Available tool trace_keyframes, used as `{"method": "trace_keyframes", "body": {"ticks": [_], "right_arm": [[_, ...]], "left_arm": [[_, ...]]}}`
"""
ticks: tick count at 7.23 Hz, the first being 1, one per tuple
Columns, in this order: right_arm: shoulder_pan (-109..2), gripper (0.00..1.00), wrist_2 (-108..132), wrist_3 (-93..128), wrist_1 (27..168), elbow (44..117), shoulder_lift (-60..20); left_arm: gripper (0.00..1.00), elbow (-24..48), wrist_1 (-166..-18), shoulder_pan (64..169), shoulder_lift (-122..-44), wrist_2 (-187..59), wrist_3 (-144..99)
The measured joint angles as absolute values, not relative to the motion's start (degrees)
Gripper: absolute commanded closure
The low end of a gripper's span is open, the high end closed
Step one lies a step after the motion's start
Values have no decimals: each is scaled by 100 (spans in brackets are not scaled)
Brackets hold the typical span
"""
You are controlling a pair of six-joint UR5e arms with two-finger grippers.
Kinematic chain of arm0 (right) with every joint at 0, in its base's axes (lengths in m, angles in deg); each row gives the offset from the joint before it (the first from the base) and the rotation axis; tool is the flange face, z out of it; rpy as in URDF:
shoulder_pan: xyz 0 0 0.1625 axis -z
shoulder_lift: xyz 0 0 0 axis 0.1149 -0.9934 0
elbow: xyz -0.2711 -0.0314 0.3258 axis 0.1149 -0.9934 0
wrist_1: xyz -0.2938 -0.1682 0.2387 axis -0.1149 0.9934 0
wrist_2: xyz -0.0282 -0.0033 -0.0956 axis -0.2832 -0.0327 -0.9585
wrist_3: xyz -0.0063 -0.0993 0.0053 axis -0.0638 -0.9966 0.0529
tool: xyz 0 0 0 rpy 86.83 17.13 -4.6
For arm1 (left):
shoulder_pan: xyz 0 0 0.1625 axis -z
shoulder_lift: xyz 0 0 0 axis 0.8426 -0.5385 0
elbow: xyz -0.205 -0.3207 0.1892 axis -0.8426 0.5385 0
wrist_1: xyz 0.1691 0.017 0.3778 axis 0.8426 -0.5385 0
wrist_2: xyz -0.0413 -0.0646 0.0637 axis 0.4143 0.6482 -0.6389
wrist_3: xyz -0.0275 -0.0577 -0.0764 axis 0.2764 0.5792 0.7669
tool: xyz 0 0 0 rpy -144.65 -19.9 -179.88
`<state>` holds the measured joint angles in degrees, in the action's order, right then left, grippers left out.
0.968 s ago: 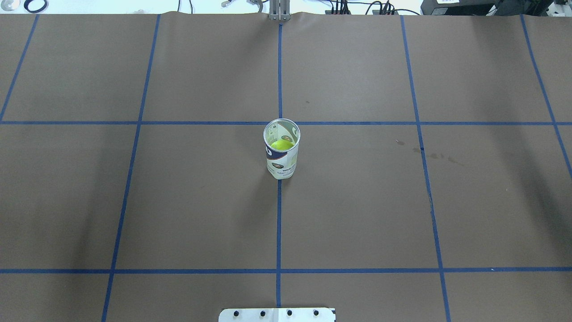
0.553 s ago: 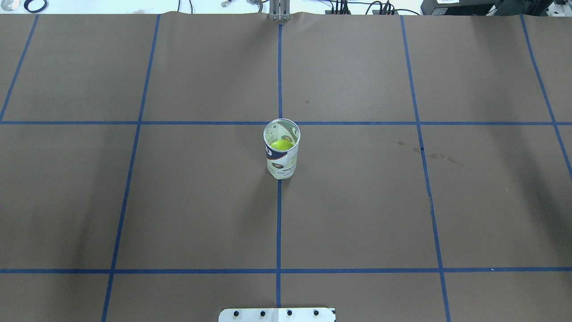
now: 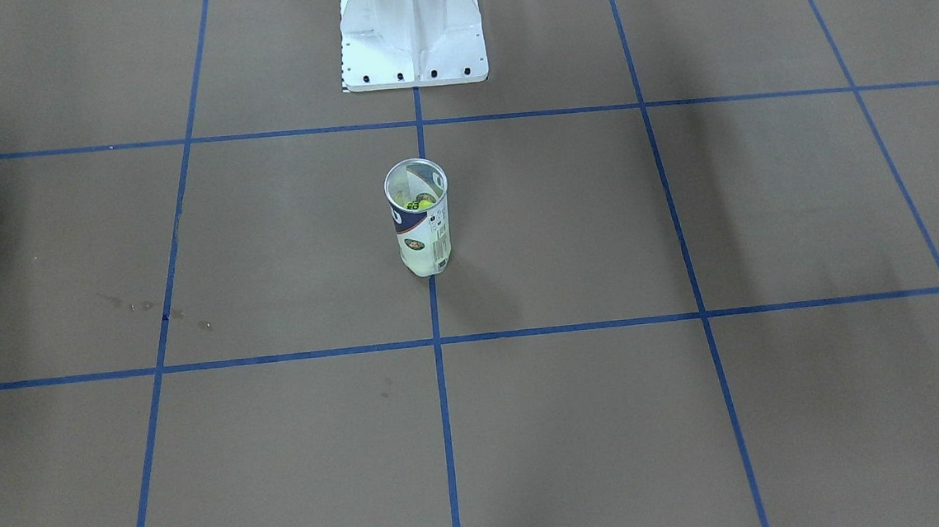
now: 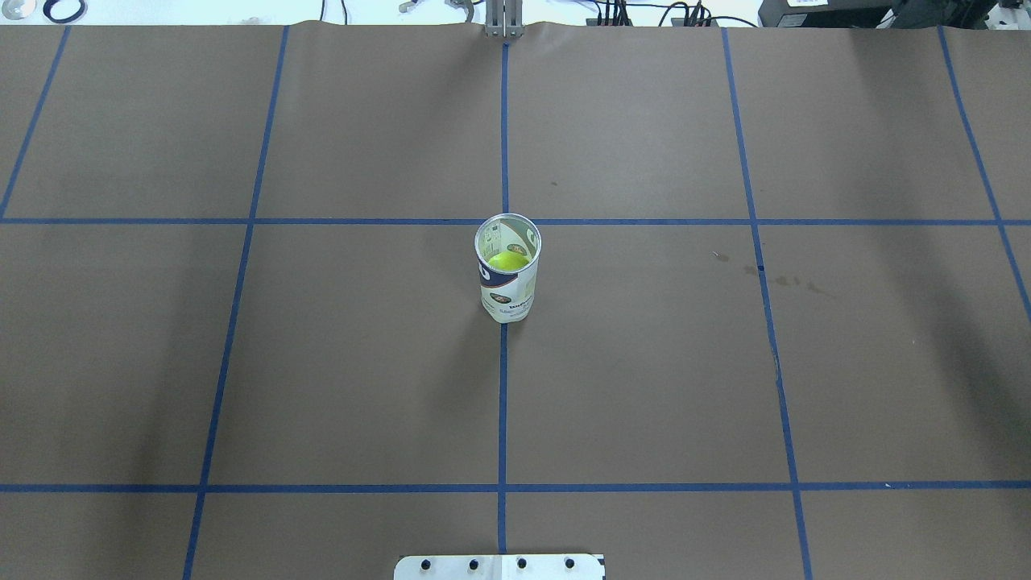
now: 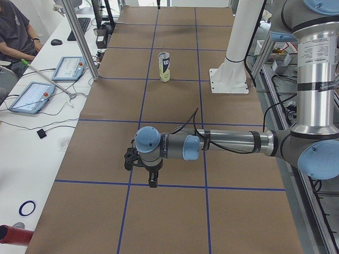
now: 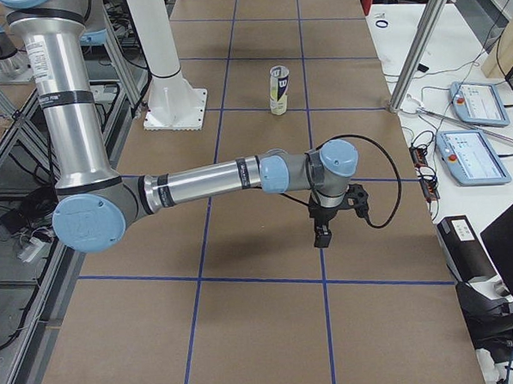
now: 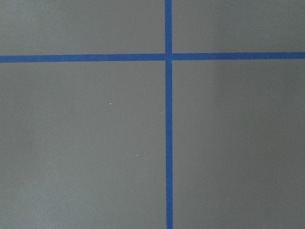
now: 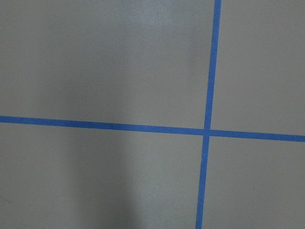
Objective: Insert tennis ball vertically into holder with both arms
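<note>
The fingers of the left gripper [image 5: 152, 181] and the right gripper [image 6: 322, 238] point down, each nearer its own end of the counter [image 4: 242, 362]. Whether they are wide or narrow I cannot tell. The holder [image 4: 508, 282] stands upright mid-counter, far from every edge, with a tennis ball [image 4: 507, 261] seemingly low inside.

The holder [image 4: 507, 278] stands upright at the middle of the table [image 4: 644, 387], on the centre tape line [image 4: 503, 403], with the tennis ball [image 4: 508, 261] inside it. The pedestal [image 3: 412, 28] stands on the same line at the robot's edge, well apart from the holder. The left gripper [image 5: 152, 181] hangs over the table well to the holder's left, the right gripper [image 6: 321, 238] well to its right.
</note>
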<state>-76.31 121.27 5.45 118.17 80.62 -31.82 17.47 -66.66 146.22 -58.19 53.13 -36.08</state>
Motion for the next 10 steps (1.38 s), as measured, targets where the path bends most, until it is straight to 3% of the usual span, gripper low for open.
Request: {"method": "trace_keyframes", "body": {"ticks": [10], "right_arm": [[-7636,1,12123,536,11797,8074,-3325]], "left_arm": [[0,1976,-6745,14651,-5665,4533,-3596]]}}
